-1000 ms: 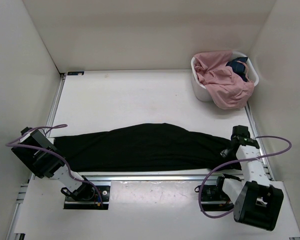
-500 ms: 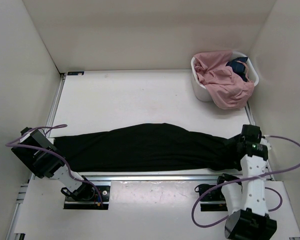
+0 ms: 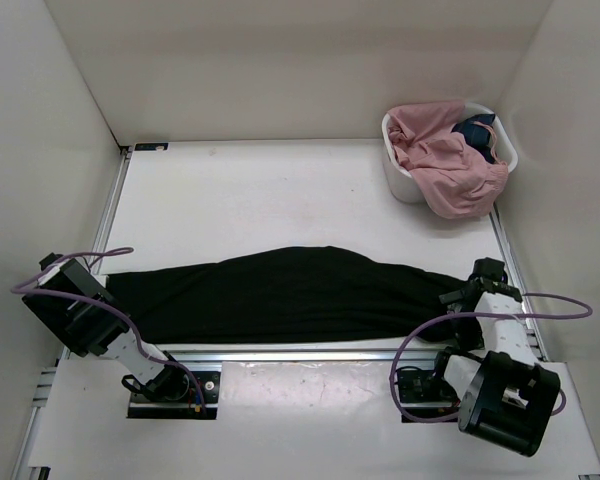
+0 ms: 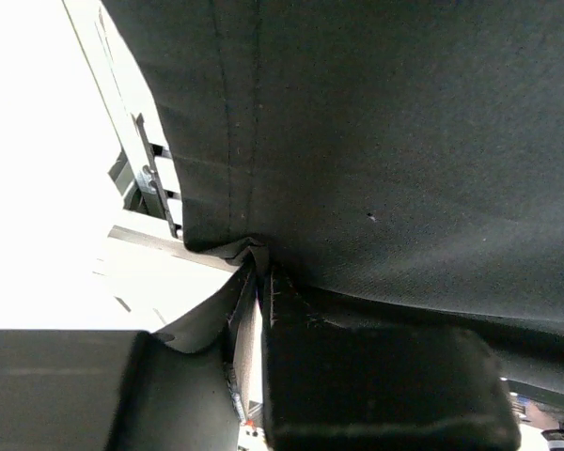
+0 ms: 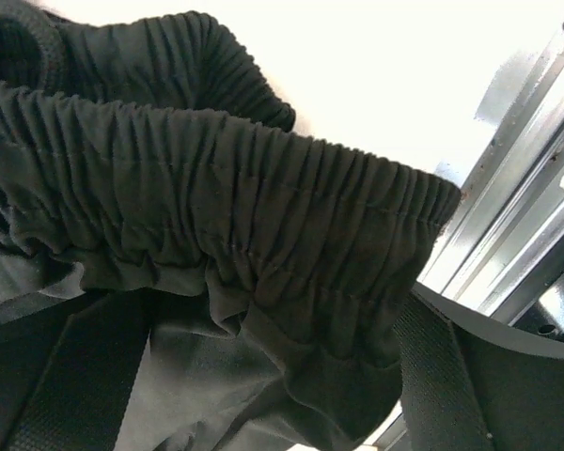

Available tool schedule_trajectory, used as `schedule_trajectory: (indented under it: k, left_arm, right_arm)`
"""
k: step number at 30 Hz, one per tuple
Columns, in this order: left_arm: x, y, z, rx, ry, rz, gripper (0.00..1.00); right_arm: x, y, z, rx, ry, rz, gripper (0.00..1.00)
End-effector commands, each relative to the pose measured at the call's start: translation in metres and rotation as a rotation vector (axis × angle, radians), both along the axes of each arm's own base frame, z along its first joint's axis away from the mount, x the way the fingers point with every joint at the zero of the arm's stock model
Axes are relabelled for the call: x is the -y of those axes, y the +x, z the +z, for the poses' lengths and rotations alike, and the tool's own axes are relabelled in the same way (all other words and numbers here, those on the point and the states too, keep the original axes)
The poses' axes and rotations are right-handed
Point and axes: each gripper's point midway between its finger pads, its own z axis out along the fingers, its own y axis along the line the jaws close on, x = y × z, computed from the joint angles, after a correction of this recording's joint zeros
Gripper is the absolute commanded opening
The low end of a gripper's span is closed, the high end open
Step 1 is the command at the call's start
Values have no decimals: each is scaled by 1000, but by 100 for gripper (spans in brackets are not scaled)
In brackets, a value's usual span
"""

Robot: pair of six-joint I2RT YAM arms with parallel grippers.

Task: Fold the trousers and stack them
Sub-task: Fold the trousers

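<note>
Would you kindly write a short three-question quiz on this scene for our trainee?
1. True or false: the trousers lie stretched across the table.
2. Where is the pink garment? A in the basket; B on the trousers; C on the bare table.
3. Fill in: the open right fingers straddle the trousers' elastic ____.
Key: 1 true; 2 A; 3 waistband.

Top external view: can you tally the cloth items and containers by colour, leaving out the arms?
Black: 1, the trousers
Pink: 1, the pink garment
Dark blue: 1, the small cloth
White: 1, the basket
Total: 4
</note>
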Motion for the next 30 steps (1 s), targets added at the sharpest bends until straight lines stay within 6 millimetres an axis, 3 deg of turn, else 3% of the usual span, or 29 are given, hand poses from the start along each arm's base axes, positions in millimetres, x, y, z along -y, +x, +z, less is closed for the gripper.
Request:
schedule_trajectory:
  k: [1,2,5,6,8,9,12,17,21,23,26,27,30]
  left_arm:
    - [-10,5,8,15,24,8,20]
    - [-10,5,8,15,25,8,20]
    - [-11,4,9,10,33,18,20]
    - [-11,4,9,10,33,18,20]
    - [-9,0,8,-6,33,19,26]
    - [-7,-2,8,-14,24,19,27]
    - [-8,2,17,8,29,18,31]
    - [-4,16,47,78,-15,0,36]
    - [-4,33,73,143,-56,-9,37]
    - [-5,40,77,176,-66,8,38]
    - [11,62,66,208,-116,-3,38]
    - [24,75,58,221,-150,-22,38]
    - [58,85,23,176,-213,-83,37]
  right_arm:
    - [29,56,-9,222,-107,-53,95]
    - [30,64,-8,251,-104,-50,87]
    - [30,63,-19,239,-92,-45,72]
    - [27,60,-25,220,-77,-43,57]
    - [26,63,-29,216,-72,-21,39]
    - [28,60,-31,205,-72,-20,24]
    - [28,69,-27,216,-66,23,0]
    - [32,84,-9,246,-77,81,0]
    - [41,84,2,239,-130,99,0]
    - [46,89,11,253,-160,113,0]
    - [54,98,27,250,-222,163,0]
    - [60,104,37,261,-251,184,0]
    - [67,112,53,252,-320,240,0]
